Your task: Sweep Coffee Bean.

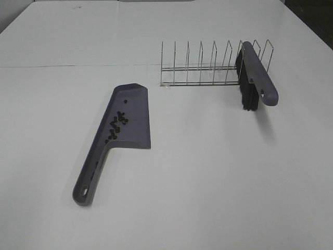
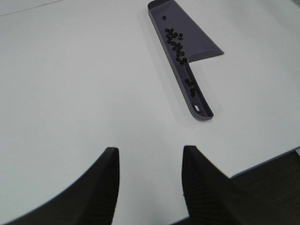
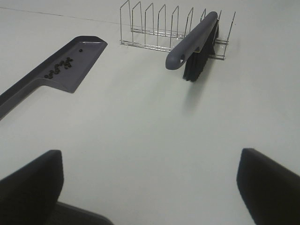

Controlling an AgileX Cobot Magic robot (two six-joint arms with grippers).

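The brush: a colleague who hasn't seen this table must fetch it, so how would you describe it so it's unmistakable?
On the white table, look to the far right for the wire rack. The brush leans in its right end, its handle sticking out toward the front. Unlike the flat grey-purple dustpan holding the coffee beans, it has black bristles under its grey-purple handle.

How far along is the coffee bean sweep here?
Looks finished: the coffee beans lie in the dustpan, some down its handle channel, none visible on the table. The brush rests in the wire rack. Left gripper and right gripper hold nothing, jaws open. Nothing visibly left.
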